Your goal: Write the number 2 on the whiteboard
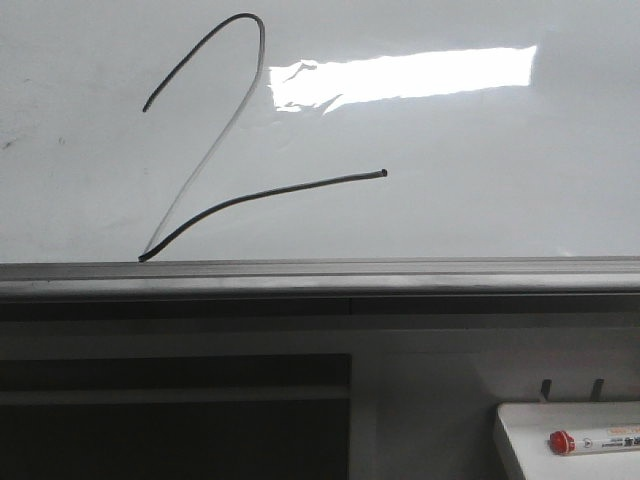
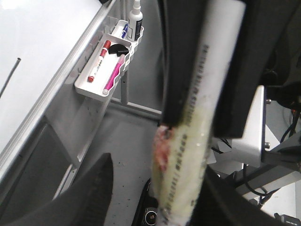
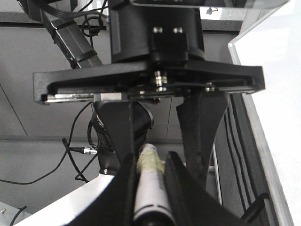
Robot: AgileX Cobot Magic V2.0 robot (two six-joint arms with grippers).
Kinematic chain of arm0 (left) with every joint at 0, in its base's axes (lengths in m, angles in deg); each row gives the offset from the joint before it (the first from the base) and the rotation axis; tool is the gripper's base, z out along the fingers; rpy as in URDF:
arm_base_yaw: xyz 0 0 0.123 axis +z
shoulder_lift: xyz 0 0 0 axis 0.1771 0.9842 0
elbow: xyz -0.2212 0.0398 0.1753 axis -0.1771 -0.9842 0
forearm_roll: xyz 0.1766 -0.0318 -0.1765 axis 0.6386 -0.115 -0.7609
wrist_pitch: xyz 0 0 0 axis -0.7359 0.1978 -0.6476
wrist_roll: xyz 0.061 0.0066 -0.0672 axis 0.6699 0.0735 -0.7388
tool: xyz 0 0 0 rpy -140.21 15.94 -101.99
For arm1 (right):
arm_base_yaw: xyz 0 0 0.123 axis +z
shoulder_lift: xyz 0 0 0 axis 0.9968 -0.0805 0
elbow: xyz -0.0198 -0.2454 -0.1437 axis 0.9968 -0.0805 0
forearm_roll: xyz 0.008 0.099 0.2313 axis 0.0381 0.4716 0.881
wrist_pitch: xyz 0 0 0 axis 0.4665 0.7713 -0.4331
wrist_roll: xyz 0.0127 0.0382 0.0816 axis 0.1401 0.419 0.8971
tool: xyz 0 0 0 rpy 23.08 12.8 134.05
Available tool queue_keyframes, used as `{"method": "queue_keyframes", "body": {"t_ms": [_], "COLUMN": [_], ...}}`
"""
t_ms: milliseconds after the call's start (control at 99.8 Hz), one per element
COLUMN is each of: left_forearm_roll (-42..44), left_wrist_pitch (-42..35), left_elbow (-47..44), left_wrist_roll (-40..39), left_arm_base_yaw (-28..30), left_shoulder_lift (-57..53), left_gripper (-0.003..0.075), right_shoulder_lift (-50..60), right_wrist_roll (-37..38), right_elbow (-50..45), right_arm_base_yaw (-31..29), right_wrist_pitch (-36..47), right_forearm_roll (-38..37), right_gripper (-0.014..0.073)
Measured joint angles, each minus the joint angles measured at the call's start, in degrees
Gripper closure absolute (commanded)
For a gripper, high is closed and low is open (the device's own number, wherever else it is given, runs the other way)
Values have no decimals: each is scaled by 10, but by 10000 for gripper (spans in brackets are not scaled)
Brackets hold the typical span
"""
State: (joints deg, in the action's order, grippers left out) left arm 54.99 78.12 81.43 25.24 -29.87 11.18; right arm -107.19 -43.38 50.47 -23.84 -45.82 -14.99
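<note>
Two grippers meet around one marker, and neither of them shows in the front view. The right gripper pinches the marker's barrel between its pressed fingers. The left gripper seems spread, with its fingers standing apart from the barrel on both sides. The marker's long axis runs along the fingers of the right gripper.

The number 2 stands on the left part of the whiteboard. Its tail ends near the middle and its lowest corner touches the grey rail. The figure looks complete, so probably no stroke is left to draw.

What remains is likely to put the marker away. The white tray, which holds a red-capped marker, lies below the rail at the right. The right arm is therefore judged the nearer one.
</note>
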Motion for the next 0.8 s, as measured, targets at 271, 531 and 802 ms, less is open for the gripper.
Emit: {"method": "queue_keyframes", "body": {"t_ms": [271,531,802], "left_forearm_roll": [-7,-17,9], "left_wrist_pitch": [1,14,-8], "left_elbow": [0,0,0], "left_wrist_roll": [1,18,7], "left_arm_base_yaw": [0,-4,-4], "left_shoulder_lift": [0,0,1], "left_gripper": [595,741,741], "right_shoulder_lift": [0,-3,-3], "right_wrist_roll": [0,1,0], "right_elbow": [1,3,3], "right_arm_base_yaw": [0,0,0], "right_wrist_pitch": [-2,-9,-2], "right_forearm_roll": [-2,-2,-14], "right_gripper": [664,621,78]}}
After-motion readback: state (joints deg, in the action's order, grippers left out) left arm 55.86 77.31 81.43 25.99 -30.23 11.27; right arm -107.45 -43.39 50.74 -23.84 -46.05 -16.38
